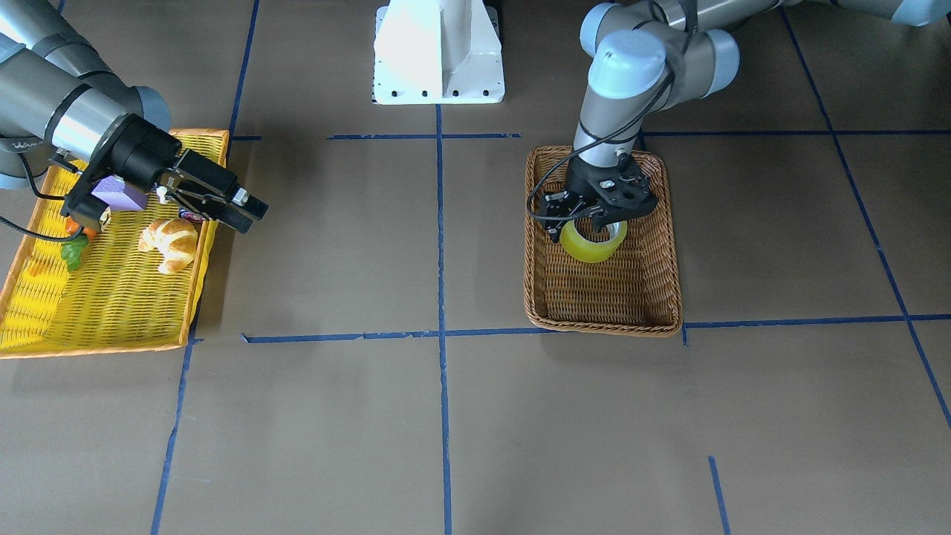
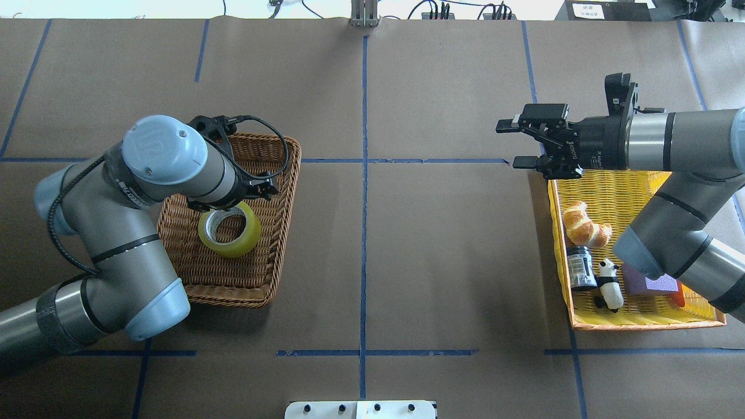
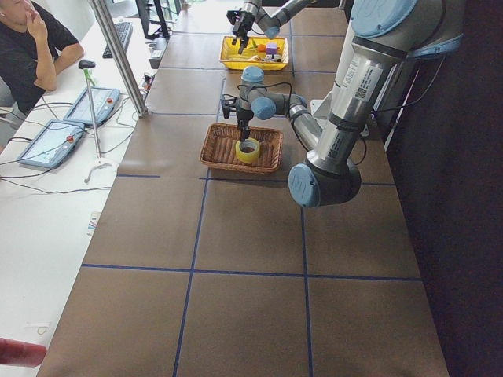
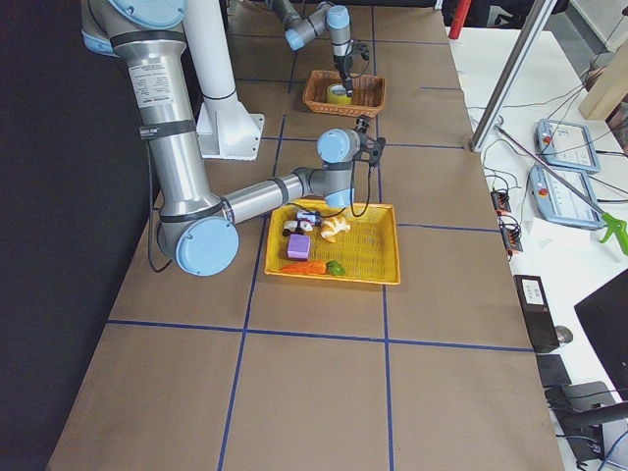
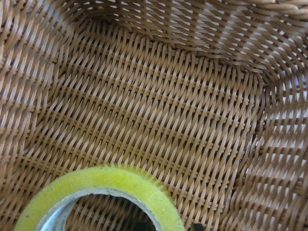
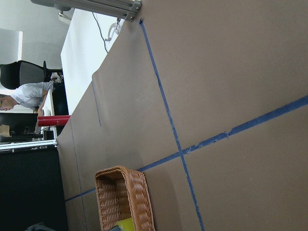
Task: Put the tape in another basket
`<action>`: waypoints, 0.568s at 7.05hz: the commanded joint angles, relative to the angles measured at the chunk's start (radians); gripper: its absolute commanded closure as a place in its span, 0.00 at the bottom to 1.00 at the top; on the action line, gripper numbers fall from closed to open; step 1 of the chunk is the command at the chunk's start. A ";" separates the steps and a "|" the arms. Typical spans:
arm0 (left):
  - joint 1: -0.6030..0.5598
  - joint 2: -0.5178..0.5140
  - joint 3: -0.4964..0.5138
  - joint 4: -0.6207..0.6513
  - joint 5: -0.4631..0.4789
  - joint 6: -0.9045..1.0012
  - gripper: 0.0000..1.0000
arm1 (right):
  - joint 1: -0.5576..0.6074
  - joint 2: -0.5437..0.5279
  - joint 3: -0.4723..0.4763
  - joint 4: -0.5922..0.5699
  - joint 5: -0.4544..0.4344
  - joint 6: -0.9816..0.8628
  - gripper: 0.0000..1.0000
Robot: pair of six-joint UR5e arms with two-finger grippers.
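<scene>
The tape (image 2: 233, 244), a yellow-green roll with a white core, lies inside the brown wicker basket (image 2: 286, 192), near its middle. My left gripper (image 1: 594, 221) points straight down over it and is opening; the wrist hides its fingers. In the left wrist view the tape's rim (image 5: 101, 180) sits close at the bottom over the basket floor (image 5: 159, 110). My right gripper (image 2: 513, 143) is open and empty, in the air beyond the far corner of the yellow basket (image 2: 640, 323).
The yellow basket holds a croissant (image 2: 585, 227), a black jar (image 2: 579, 267), a panda figure (image 2: 608, 282), a purple block (image 2: 649, 282) and a carrot. The robot's white base (image 1: 438, 52) stands at the table's near edge. Blue tape lines cross the brown table.
</scene>
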 commanded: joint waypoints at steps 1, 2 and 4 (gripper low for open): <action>-0.122 0.010 -0.148 0.128 -0.040 0.223 0.00 | 0.108 -0.008 0.011 -0.186 0.090 -0.116 0.00; -0.213 0.011 -0.191 0.217 -0.111 0.363 0.00 | 0.195 -0.008 0.014 -0.318 0.194 -0.293 0.00; -0.414 0.133 -0.193 0.258 -0.279 0.709 0.00 | 0.349 -0.020 0.050 -0.628 0.336 -0.667 0.00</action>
